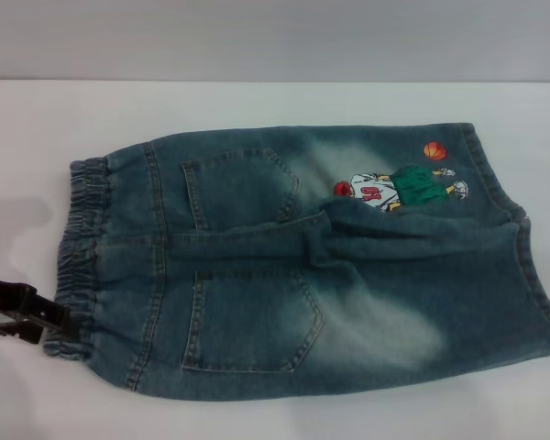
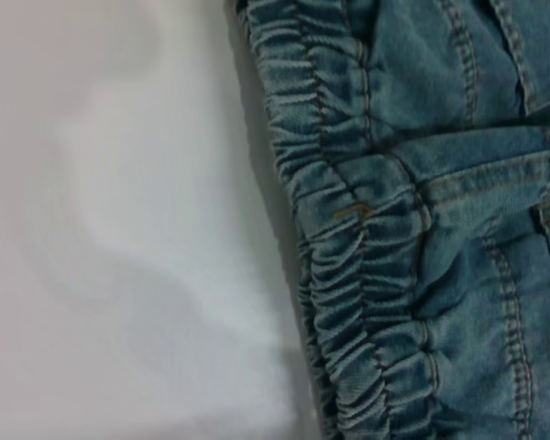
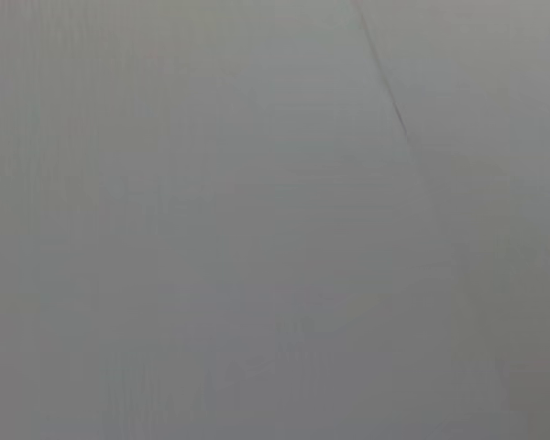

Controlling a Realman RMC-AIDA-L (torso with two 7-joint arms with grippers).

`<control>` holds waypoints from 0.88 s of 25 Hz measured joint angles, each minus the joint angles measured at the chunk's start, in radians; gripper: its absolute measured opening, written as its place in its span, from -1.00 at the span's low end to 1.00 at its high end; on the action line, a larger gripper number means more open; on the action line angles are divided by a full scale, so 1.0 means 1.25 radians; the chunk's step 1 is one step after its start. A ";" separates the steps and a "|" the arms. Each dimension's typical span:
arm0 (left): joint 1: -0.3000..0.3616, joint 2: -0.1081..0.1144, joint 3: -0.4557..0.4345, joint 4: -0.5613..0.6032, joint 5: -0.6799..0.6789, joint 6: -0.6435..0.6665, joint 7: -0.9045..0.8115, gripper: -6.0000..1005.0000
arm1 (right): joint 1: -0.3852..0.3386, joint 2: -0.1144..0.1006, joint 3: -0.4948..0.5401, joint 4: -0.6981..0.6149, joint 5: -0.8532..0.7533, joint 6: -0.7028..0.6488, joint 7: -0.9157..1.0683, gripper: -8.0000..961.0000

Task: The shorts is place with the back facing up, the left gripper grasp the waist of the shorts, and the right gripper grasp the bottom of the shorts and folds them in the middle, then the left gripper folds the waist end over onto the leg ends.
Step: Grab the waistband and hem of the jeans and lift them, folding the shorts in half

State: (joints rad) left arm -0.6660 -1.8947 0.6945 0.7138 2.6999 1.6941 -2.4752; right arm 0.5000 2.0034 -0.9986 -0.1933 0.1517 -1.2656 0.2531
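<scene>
The shorts (image 1: 302, 266) lie flat on the white table, back up, with both patch pockets showing. The waist of the shorts (image 1: 82, 257) is the ruffled elastic band at the left end; the left wrist view shows this waist (image 2: 357, 229) close up beside bare table. The bottom of the shorts (image 1: 524, 229), with the leg ends, is at the right, and the far leg carries the cartoon print (image 1: 399, 188). My left gripper (image 1: 55, 323) reaches in from the left edge, its black jaws right at the near corner of the waistband. The right gripper is out of view.
The white table (image 1: 257, 412) stretches around the shorts, with a grey wall behind its far edge. The right wrist view shows only a plain grey surface (image 3: 257, 229) crossed by a thin dark line.
</scene>
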 joint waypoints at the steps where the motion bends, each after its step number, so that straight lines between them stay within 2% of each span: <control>1: 0.000 -0.002 0.004 0.000 0.000 -0.001 0.000 0.34 | 0.000 0.000 0.000 0.000 0.000 -0.001 0.000 0.26; 22: -0.018 -0.013 0.006 0.000 -0.006 0.019 0.003 0.33 | 0.002 -0.001 0.006 0.000 0.000 0.003 0.000 0.26</control>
State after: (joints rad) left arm -0.6885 -1.9111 0.7015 0.7133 2.6920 1.7173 -2.4711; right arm 0.5021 2.0017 -0.9909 -0.1932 0.1517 -1.2624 0.2531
